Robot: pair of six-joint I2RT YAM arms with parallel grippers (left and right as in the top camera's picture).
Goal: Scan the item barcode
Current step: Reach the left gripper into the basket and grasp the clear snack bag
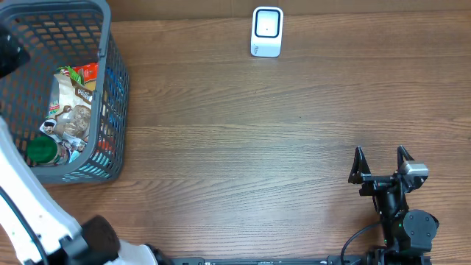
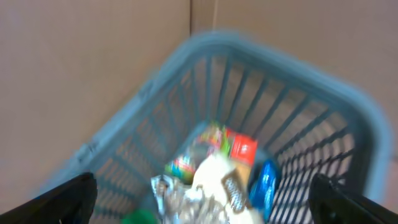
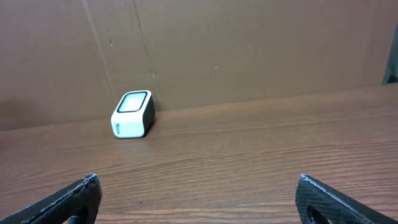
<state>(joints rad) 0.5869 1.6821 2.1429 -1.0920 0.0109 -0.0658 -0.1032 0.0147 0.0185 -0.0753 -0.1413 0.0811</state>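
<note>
Crinkly, glossy snack packets (image 1: 73, 103) lie heaped in a blue-grey plastic basket (image 1: 110, 59) with slatted walls, at the table's left end. A small white scanner (image 1: 266, 31), rounded and glassy-faced, sits at the far edge of the wood-grain table (image 1: 235, 147). The left claw (image 2: 208, 202) hovers over the basket, spread wide and empty. The right claw (image 1: 380, 160) is equally wide and empty, near right.
</note>
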